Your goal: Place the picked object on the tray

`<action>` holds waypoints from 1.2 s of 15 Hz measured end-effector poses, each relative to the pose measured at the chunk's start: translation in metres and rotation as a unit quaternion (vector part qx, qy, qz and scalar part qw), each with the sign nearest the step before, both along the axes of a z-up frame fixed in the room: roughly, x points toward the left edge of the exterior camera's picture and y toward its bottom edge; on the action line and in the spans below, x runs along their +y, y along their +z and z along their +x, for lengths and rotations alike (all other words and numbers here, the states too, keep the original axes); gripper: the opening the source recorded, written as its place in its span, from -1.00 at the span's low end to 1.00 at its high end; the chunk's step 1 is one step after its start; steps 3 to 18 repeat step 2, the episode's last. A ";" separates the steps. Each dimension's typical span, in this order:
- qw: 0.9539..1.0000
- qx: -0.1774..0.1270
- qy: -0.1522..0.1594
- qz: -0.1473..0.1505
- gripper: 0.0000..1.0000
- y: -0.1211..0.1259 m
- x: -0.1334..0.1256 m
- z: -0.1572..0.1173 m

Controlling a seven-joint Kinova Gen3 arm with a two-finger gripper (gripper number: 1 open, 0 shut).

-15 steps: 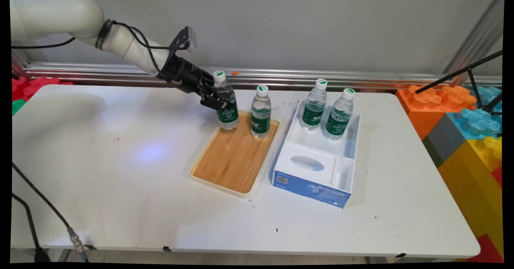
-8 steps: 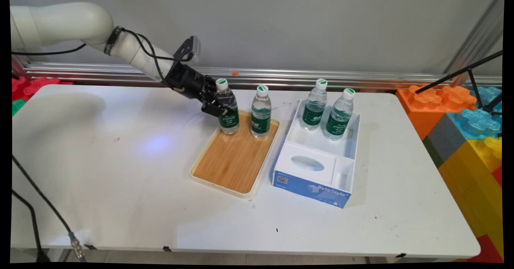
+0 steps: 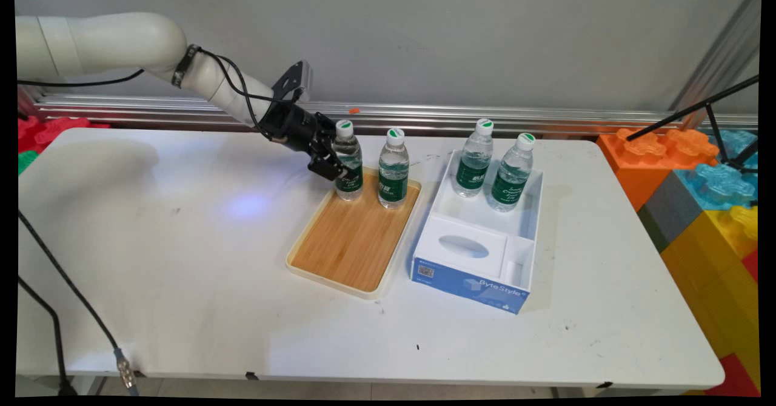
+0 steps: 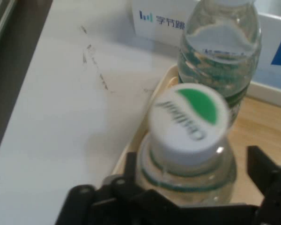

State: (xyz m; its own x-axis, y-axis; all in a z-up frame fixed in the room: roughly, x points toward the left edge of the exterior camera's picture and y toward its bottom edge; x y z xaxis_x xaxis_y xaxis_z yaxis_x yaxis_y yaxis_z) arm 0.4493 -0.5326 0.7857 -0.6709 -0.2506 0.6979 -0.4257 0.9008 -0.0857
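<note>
Four water bottles stand on the white bench (image 3: 182, 285), all upright with white-and-green caps. Two are on the one bamboo tray (image 3: 354, 239), at its far end: the left bottle (image 3: 348, 160) at about 11 o'clock on the tray, and the right bottle (image 3: 394, 168) just beside it at 1 o'clock. The hand (image 3: 335, 165) is open around the left bottle's body, a finger on either side (in the hand view the cap (image 4: 187, 123) fills the middle, with the fingers (image 4: 264, 174) flanking the shoulder). The other two bottles, the box's left bottle (image 3: 474, 159) and the box's right bottle (image 3: 512, 173), stand in the far compartment of the one blue-and-white box (image 3: 470, 285), which lies at 3 o'clock from the tray.
</note>
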 end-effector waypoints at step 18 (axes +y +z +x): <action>1.000 -0.004 -0.005 -0.001 1.00 -0.001 0.001 -0.001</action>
